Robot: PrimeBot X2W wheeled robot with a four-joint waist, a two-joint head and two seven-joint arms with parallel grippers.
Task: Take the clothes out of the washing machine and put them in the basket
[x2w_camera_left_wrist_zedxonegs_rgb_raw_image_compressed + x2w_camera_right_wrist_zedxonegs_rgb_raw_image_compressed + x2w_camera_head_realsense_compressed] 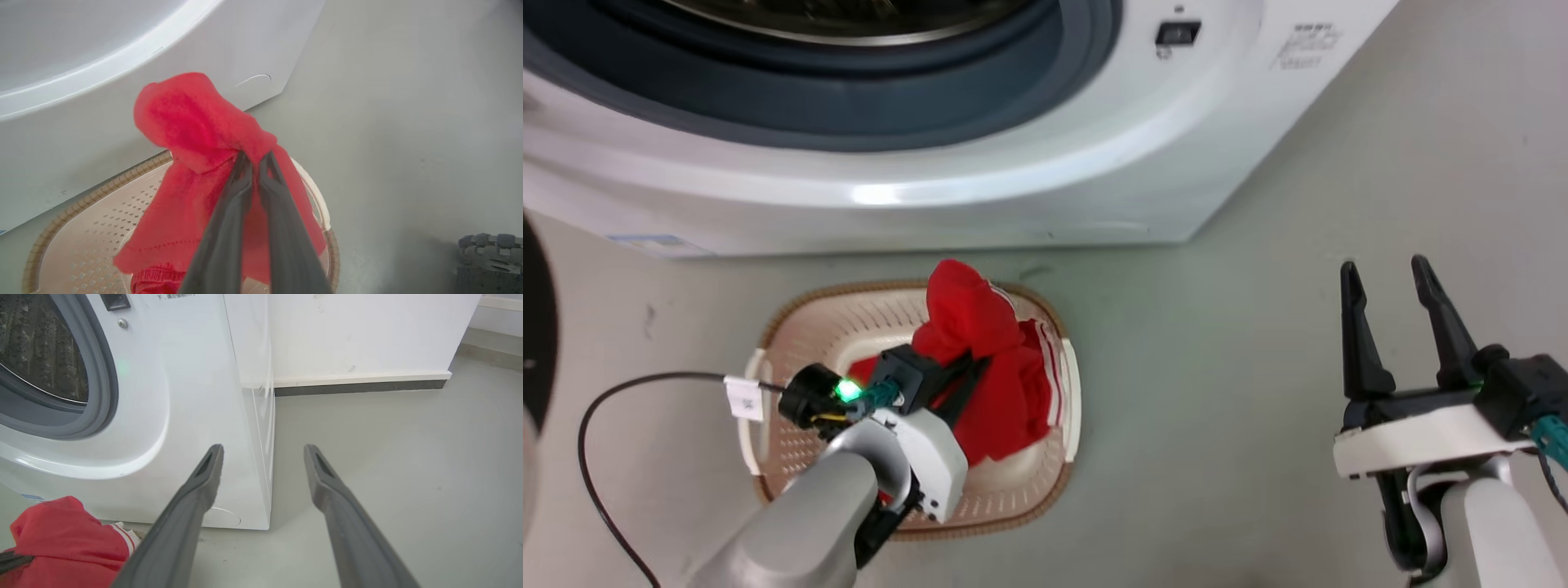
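The cream basket (805, 327) with a brown rim stands on the floor in front of the white washing machine (1029, 163). My left gripper (254, 157) is shut on a red garment (196, 122), which hangs over the basket (94, 228). More red clothes (1021, 400) with white stripes lie in the basket's right side. In the head view the left gripper (976, 359) is partly hidden in the fabric. My right gripper (1387, 273) is open and holds nothing, out over the floor to the right. Its wrist view shows the open gripper (263, 451), the porthole with its steel drum (36, 347), and red fabric (61, 539) at lower left.
A black cable (596, 425) with a white tag hangs from my left wrist, looping out left of the basket. The dark edge of the machine's door (535, 327) shows at far left. Grey floor (1258, 367) stretches to the right of the machine, up to a white wall with a dark skirting (359, 386).
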